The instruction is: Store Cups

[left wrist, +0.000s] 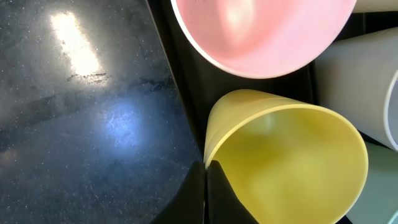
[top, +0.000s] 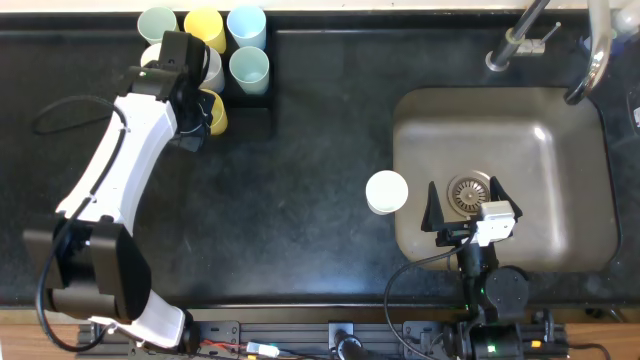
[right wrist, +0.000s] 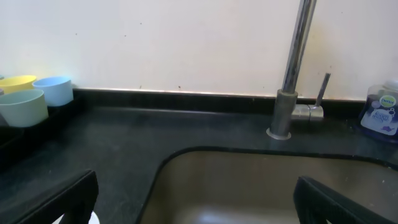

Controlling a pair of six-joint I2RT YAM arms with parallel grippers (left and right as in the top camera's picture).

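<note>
Top straight down on worktop (top: 300, 200); left wrist close on yellow cup (left wrist: 292, 168), 10 o'clock; right wrist low, facing faucet (right wrist: 297, 62).

Light falls from overhead and is fairly even: the dark counter (top: 320, 150) soaks most of it up and shows only faint, soft shadows, while the steel sink (top: 560, 150) gives back a dull sheen and the white cup (top: 386, 191) stands out bright. Close by the rack the counter throws two patches of glare, one white and one bluish, and the yellow cup (left wrist: 292, 168) glows from inside. The wall (right wrist: 186, 43) is brightly lit, and the tap (right wrist: 298, 62) carries a thin highlight down its length.
</note>
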